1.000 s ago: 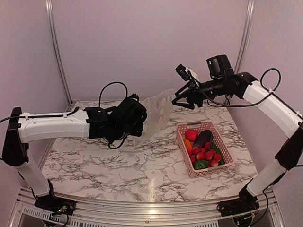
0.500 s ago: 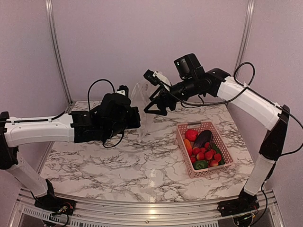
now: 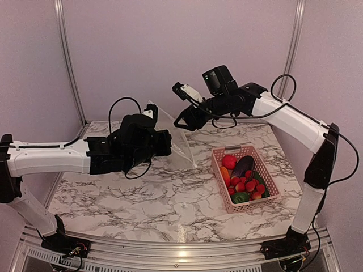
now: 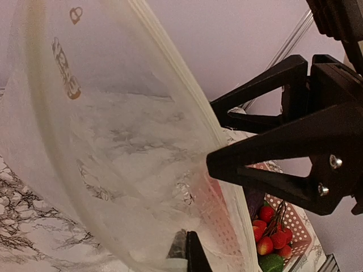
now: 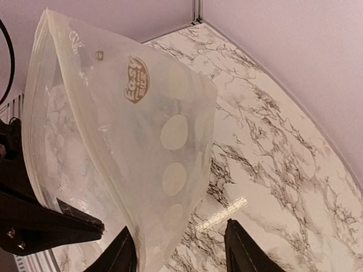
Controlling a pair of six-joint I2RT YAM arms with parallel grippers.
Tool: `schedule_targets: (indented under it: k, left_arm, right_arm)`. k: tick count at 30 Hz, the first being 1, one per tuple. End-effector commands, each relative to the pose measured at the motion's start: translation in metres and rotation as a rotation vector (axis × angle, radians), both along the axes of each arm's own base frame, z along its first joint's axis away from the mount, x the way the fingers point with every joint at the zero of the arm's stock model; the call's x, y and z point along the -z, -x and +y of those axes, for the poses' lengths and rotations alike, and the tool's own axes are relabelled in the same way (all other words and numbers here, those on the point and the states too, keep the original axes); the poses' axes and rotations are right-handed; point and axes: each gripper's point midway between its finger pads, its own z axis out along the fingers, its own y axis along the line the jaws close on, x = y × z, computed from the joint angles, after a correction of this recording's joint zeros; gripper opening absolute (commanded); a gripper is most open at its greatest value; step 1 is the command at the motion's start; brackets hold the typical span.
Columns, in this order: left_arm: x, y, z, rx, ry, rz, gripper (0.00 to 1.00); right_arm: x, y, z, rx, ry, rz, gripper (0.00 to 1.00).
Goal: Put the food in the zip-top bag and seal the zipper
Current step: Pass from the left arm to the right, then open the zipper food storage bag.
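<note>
Right end effector point(image 3: 182, 127) swung left to the bag point(image 3: 178, 144), jaws half open astride its edge. Left end effector point(image 3: 165, 141), clamped shut, held the bag above the surface point(image 3: 142, 198); food point(image 3: 243, 180) lay in basket point(image 3: 216, 160), nearer right arm.

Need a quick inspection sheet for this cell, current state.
Surface: marble table, no damage seen.
Job's things: bag held up off the table, looks empty; food in basket.
Clutter: nothing seen.
Grippers: left gripper shut on bag; right gripper open, fingers either side of the bag's edge.
Cables: black loops at left wrist and right wrist, hanging free.
Surroundings: plain walls, metal posts.
</note>
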Motion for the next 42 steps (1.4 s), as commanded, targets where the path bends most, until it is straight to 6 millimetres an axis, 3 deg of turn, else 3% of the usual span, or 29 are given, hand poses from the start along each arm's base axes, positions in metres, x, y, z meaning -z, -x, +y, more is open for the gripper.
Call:
schedule_targets:
  k: [1,5,7,10,11,12,16,18,20,25,36,39,42]
  left_arm:
    - [-0.004,-0.002,-0.004,-0.002,0.006,-0.02,0.0]
    - [0.001,-0.003,-0.004,-0.005,-0.011,-0.011,0.0]
    - [0.001,-0.002,-0.005,-0.001,-0.007,-0.01,0.0]
    - [0.006,-0.005,0.003,-0.049,-0.014,0.009,0.0]
    - [0.008,-0.007,0.008,-0.083,-0.016,0.018,0.0]
    - [0.01,-0.009,0.015,-0.125,-0.023,0.027,0.0]
    - [0.014,-0.016,0.03,-0.22,0.013,0.051,0.38]
    - [0.014,-0.019,0.03,-0.228,0.049,0.05,0.46]
    - [0.011,-0.022,0.026,-0.222,0.087,0.045,0.47]
    - [0.007,-0.025,0.015,-0.179,0.157,0.025,0.48]
    - [0.017,-0.048,0.016,-0.224,0.134,0.027,0.41]
    - [0.017,-0.054,0.022,-0.246,0.136,0.016,0.33]
    - [0.015,-0.062,0.036,-0.298,0.106,-0.006,0.13]
  right_arm:
    - [0.001,-0.013,0.009,0.064,0.009,-0.018,0.45]
    - [0.007,-0.013,0.013,0.065,0.033,-0.032,0.47]
    - [0.008,-0.013,0.014,0.065,0.039,-0.035,0.43]
    - [0.009,-0.01,0.019,0.036,0.024,-0.019,0.08]
    - [0.007,-0.009,0.02,0.035,0.019,-0.02,0.0]
    - [0.004,-0.009,0.02,0.038,0.018,-0.025,0.0]
    - [-0.01,-0.009,0.018,0.061,-0.004,-0.049,0.0]
    - [-0.014,-0.007,0.018,0.074,-0.012,-0.055,0.0]
    - [-0.015,-0.006,0.018,0.095,-0.014,-0.06,0.0]
    - [-0.012,-0.005,0.018,0.126,-0.007,-0.059,0.0]
    - [-0.013,-0.002,0.021,0.118,-0.024,-0.034,0.0]
    - [-0.011,-0.002,0.021,0.117,-0.021,-0.03,0.0]
    - [-0.004,-0.007,0.018,0.145,0.003,-0.039,0.0]
